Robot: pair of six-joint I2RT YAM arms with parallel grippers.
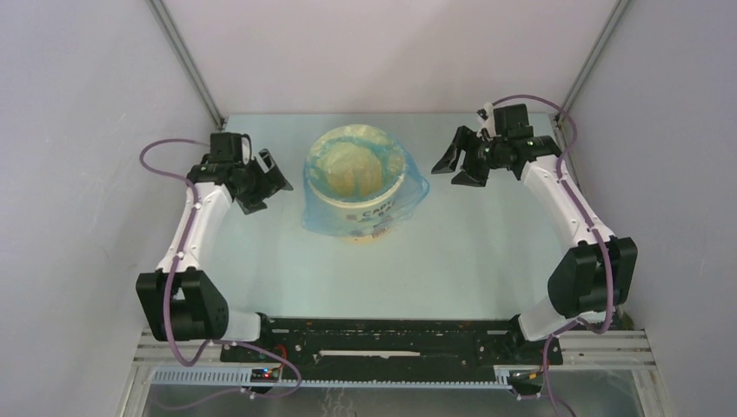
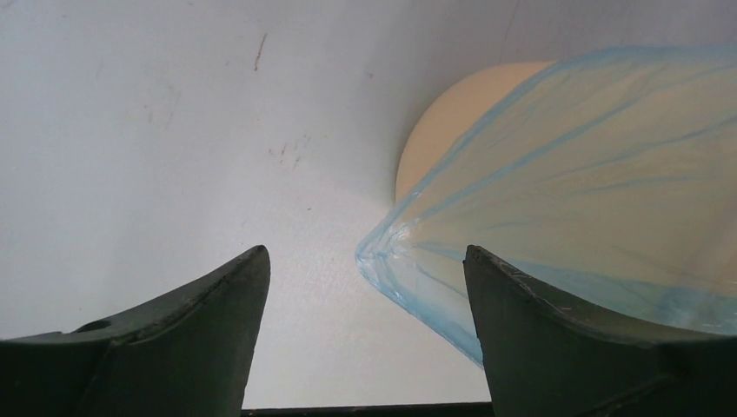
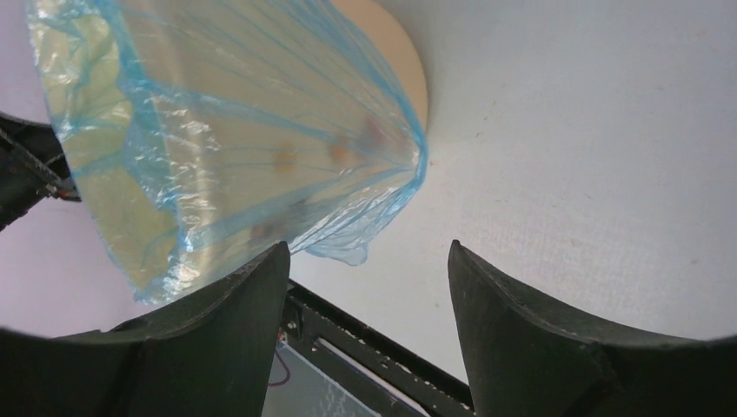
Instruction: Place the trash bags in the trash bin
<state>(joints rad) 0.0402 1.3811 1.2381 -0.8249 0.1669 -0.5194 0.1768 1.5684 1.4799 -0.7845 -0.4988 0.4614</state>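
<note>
While a translucent blue plastic trash bag (image 1: 318, 208) drapes over the tan-yellow round trash bin (image 1: 381, 222), the left gripper (image 1: 274, 181) and right gripper (image 1: 448, 174) flank it, jaws spread, holding nothing.

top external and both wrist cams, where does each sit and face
Top external: above and behind the bases, looking down; both arms, left gripper and right gripper flank the trash bin lined with a blue trash bag.
Left wrist: on the left arm, faces bag and bin; own fingers show.
Right wrist: faces them from the opposite side; own fingers show.
Shared: bag and bin.
</note>
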